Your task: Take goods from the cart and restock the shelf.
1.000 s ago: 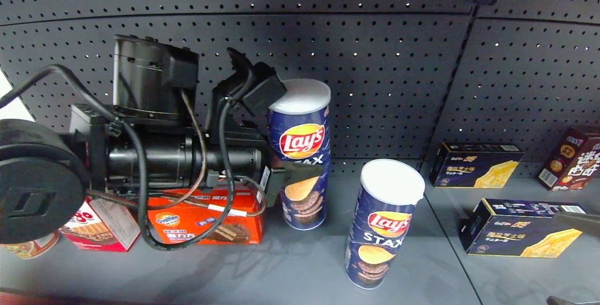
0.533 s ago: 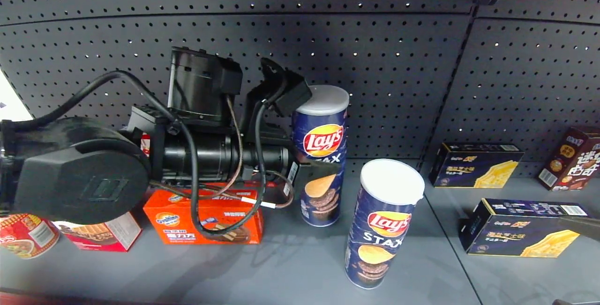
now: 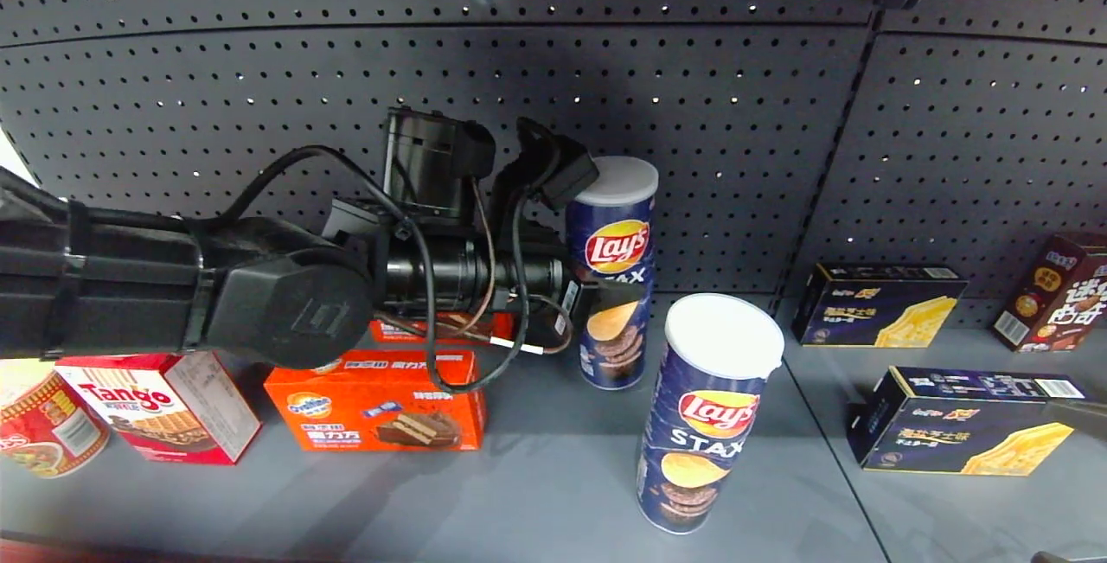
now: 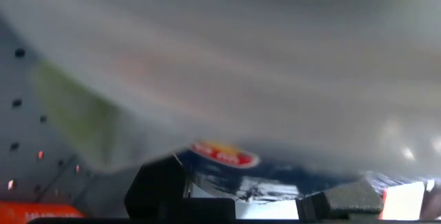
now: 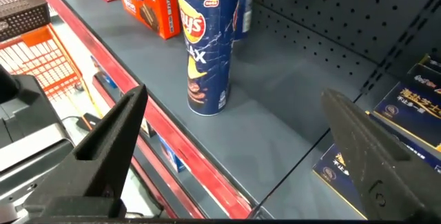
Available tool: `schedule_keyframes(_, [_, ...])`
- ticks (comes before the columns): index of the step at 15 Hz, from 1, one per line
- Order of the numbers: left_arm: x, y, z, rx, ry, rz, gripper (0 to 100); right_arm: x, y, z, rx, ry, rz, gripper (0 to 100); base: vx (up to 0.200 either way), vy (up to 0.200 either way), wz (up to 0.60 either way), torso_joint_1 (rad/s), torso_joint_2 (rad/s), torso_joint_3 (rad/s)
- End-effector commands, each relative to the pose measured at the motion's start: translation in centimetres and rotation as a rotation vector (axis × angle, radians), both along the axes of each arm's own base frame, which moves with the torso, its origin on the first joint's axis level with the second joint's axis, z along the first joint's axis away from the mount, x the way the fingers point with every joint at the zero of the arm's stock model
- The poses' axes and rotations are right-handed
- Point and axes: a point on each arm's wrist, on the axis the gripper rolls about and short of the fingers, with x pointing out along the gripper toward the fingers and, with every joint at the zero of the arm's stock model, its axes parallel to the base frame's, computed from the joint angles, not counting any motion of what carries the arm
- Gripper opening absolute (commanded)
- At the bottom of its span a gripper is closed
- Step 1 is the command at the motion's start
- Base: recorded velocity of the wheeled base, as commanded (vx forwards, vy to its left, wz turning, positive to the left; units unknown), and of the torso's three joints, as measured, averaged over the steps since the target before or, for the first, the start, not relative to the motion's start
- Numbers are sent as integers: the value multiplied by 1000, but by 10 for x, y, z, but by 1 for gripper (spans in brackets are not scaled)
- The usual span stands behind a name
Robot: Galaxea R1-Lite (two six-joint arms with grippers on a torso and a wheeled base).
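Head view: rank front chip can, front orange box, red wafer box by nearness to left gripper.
1. Front chip can, just right of the left gripper, which holds the rear chip can.
2. Front orange box, to its left.
3. Red wafer box, far left.

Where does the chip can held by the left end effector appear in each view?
Head view: the rear chip can stands centre, by the pegboard, in the left end effector.
Left wrist view: close against the camera, blurred, pegboard beside it.
Right wrist view: partly hidden behind the front chip can.
Shared landmark: the pegboard.
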Motion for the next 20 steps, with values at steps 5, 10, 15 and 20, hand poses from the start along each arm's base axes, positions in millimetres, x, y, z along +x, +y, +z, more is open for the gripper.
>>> schedule_keyframes(5, [23, -11, -24, 20, 9, 0, 0, 0, 0, -5, -8, 13, 2, 100, 0, 0, 0, 0, 0, 0])
schedule_keyframes(10, [44, -20, -30, 26, -28, -29, 0, -3, -2, -10, -9, 14, 2, 100, 0, 0, 0, 0, 0, 0])
schedule_keyframes(15, [52, -27, -38, 27, -25, -35, 0, -6, -3, -14, -9, 14, 2, 100, 0, 0, 0, 0, 0, 0])
schedule_keyframes(20, [55, -29, -43, 31, -18, -34, 0, -8, -4, -17, -11, 17, 2, 100, 0, 0, 0, 0, 0, 0])
